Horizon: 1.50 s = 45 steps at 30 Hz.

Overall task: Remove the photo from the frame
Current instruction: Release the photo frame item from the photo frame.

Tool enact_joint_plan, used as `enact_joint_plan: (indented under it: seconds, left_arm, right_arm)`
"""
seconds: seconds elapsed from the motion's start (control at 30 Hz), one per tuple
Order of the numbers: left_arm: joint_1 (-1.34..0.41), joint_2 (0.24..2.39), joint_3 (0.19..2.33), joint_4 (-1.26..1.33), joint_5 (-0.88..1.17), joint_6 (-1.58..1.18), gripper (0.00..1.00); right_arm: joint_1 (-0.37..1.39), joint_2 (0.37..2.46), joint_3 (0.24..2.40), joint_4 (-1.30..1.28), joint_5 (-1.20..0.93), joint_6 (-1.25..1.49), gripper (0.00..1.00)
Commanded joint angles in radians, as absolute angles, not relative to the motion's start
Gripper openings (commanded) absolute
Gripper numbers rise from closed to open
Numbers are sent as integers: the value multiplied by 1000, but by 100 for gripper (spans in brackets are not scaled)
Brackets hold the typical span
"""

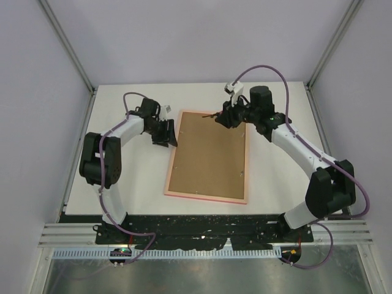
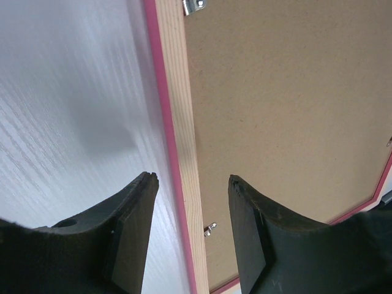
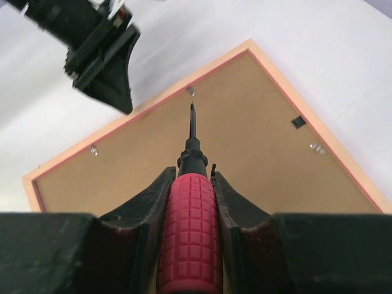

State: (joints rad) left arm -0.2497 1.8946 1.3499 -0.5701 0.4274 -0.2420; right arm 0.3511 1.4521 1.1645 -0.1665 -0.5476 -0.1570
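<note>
The frame (image 1: 205,197) lies face down on the table, its pink rim around a plain brown backing board (image 1: 208,153). The photo is hidden beneath that board. My left gripper (image 1: 168,133) hovers at the frame's left edge near the far corner. Its jaws (image 2: 192,177) stand open, one finger over the table and one over the board, with the frame's rail (image 2: 184,153) between them untouched. My right gripper (image 3: 191,170) is shut on a red-handled screwdriver (image 3: 191,226) over the frame's far end (image 1: 225,116). The screwdriver's tip points at a small metal clip (image 3: 190,92).
More metal clips (image 3: 316,147) (image 2: 209,229) sit along the board's edges, and a small dark hanger (image 3: 297,122) is on the board. The white table (image 1: 135,177) has side walls and aluminium posts around it. My left gripper (image 3: 110,67) shows beyond the frame's edge.
</note>
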Motion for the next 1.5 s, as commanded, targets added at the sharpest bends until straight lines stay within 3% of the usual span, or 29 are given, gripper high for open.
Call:
enact_joint_plan:
  seconds: [0.0, 0.47, 1.13, 1.47]
  left_arm:
    - [-235, 1904, 1318, -523, 457, -294, 54]
    - [-229, 1953, 1293, -460, 543, -353, 53]
    - [-235, 1913, 1271, -394, 643, -381, 52]
    - [-227, 1944, 1348, -402, 638, -383, 42]
  right_arm:
    - [365, 1598, 1349, -120, -508, -52, 8]
    - [428, 1876, 1632, -241, -525, 110, 8]
    - [431, 1962, 1658, -325, -503, 104, 8]
    - [468, 2117, 1830, -426, -413, 112, 8]
